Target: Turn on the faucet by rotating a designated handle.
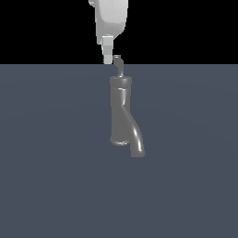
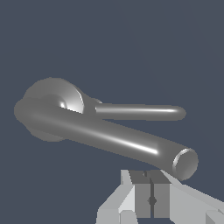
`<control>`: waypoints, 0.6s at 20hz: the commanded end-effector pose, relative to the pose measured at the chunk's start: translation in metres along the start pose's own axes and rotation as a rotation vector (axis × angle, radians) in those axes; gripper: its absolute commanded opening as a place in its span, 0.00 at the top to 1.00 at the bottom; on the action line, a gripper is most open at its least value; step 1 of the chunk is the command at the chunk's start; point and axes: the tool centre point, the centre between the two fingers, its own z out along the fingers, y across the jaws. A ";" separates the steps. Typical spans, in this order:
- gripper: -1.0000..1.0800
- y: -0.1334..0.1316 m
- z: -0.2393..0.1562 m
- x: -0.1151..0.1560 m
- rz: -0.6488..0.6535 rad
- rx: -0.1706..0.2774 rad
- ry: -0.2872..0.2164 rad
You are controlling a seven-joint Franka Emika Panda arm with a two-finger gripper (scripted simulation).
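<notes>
The grey faucet (image 1: 120, 109) stands upright on the floor, and its thick curved spout (image 1: 135, 139) sweeps down toward the exterior view's right. From the top of the body rises the thin handle (image 1: 120, 66), with its bent tip pointing to the exterior view's left. My gripper (image 1: 108, 57) hangs from above, shut and holding nothing, right beside that tip on the exterior view's left. Whether they touch I cannot tell. The wrist view looks down. There the handle (image 2: 109, 140) looms close, and its flat end lies just beside my gripper (image 2: 151, 192). The spout (image 2: 140, 112) lies farther off, by the faucet's round top (image 2: 50, 92).
A flat blue-grey floor (image 1: 186, 162) surrounds the faucet on every side. Above the horizon line the background is black. No other object shows in either view.
</notes>
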 end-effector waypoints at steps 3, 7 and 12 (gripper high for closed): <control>1.00 0.005 0.000 0.037 0.022 0.000 0.000; 1.00 0.009 0.000 0.063 0.026 -0.002 0.001; 1.00 0.006 0.000 0.054 -0.015 -0.004 0.000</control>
